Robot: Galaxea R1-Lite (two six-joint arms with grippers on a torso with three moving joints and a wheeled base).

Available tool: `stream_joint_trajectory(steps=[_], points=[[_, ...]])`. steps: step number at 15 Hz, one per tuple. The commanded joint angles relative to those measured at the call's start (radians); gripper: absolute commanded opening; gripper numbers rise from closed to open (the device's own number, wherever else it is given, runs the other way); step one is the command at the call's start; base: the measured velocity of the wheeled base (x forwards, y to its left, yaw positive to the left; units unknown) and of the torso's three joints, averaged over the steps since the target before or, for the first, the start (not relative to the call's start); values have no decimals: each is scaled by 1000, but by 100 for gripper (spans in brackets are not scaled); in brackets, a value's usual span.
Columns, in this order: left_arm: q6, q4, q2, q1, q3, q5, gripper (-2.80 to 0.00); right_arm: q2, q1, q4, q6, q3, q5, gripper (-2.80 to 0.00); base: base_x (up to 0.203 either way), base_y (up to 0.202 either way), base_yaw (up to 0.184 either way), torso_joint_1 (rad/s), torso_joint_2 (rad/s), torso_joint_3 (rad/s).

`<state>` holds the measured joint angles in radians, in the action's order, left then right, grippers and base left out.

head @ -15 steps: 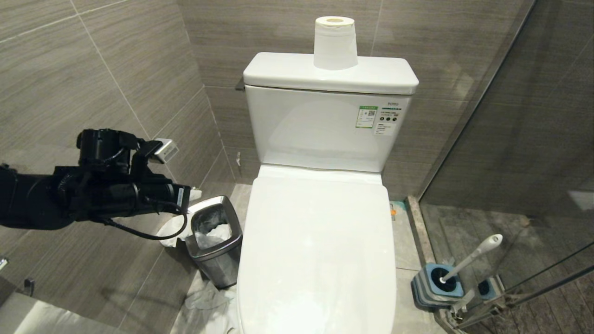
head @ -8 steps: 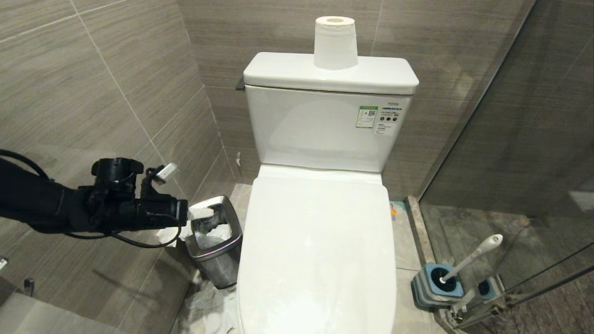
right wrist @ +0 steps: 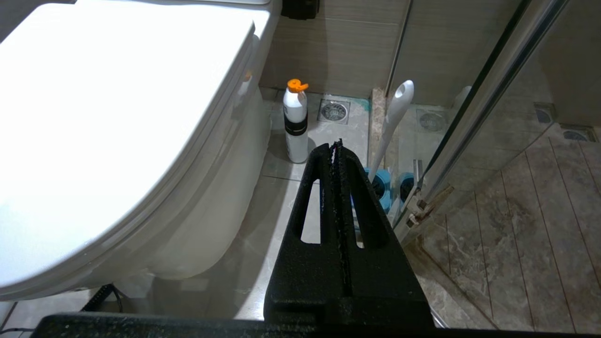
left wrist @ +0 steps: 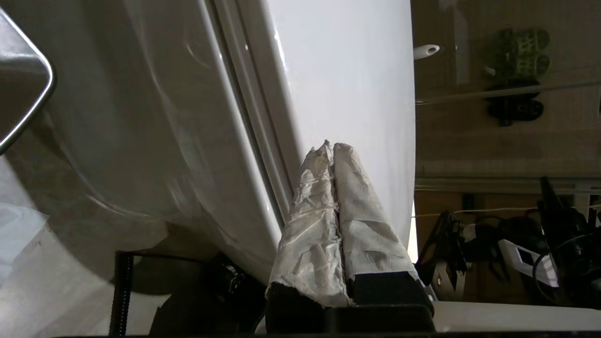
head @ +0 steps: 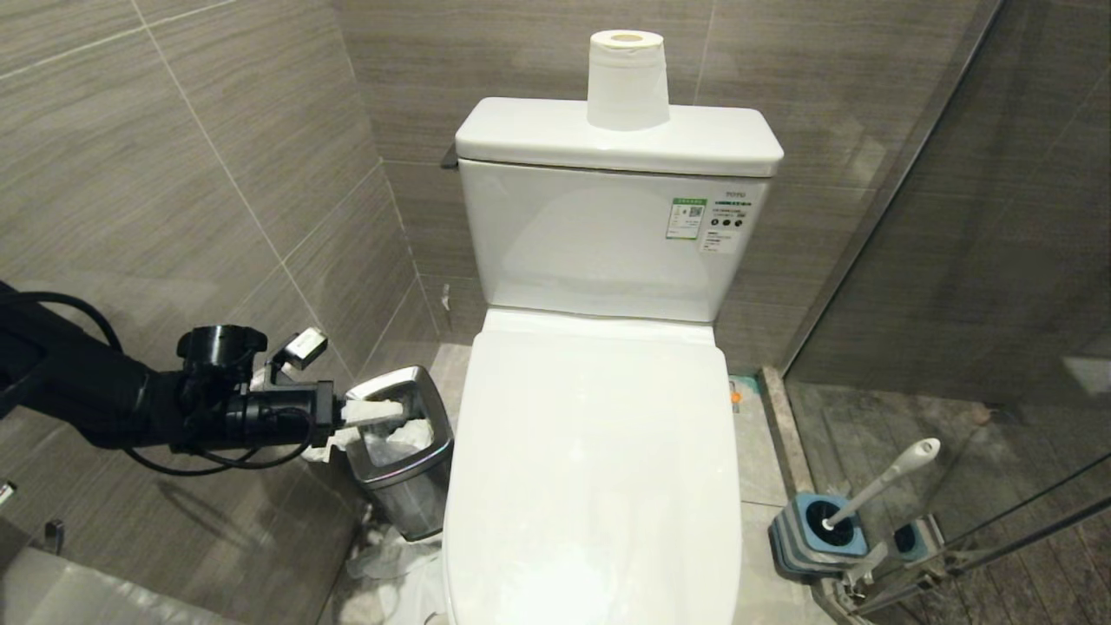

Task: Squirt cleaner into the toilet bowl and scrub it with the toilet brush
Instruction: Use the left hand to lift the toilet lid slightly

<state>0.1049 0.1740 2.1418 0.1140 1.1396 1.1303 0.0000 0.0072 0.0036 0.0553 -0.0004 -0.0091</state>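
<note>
Left gripper (head: 401,410), jaws clenched on nothing, hangs over the bin (head: 406,451) beside the toilet (head: 599,451), lid down. Right gripper (right wrist: 337,145) is clenched and empty too; the brush (head: 881,482) stands in its holder (head: 811,536) on the floor.

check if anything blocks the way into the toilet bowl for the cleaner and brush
Yes. The closed lid covers the whole bowl. The brush sits in its holder on the floor beside the toilet, and the left tool is shut beside the lid's edge.
</note>
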Motion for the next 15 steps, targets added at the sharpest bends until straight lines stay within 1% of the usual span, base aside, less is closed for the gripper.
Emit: stream_joint_trajectory(steps=[1, 6, 8, 10, 13, 15], points=[[1, 2, 23, 6, 2, 6, -280, 0, 0, 0, 0, 0, -1, -280, 0, 0, 0, 0, 0, 0], [0, 11, 41, 24, 2, 10, -280, 0, 0, -1, 0, 0, 0, -280, 0, 0, 0, 0, 0, 0], [1, 65, 65, 24, -11, 24, -280, 0, 0, 0, 0, 0, 0, -280, 0, 0, 0, 0, 0, 0], [1, 87, 70, 24, -45, 25, -280, 0, 0, -1, 0, 0, 0, -280, 0, 0, 0, 0, 0, 0], [9, 136, 70, 27, -51, 17, -280, 0, 0, 0, 0, 0, 0, -280, 0, 0, 0, 0, 0, 0], [15, 141, 67, 36, -60, 12, -280, 0, 0, -1, 0, 0, 0, -280, 0, 0, 0, 0, 0, 0]])
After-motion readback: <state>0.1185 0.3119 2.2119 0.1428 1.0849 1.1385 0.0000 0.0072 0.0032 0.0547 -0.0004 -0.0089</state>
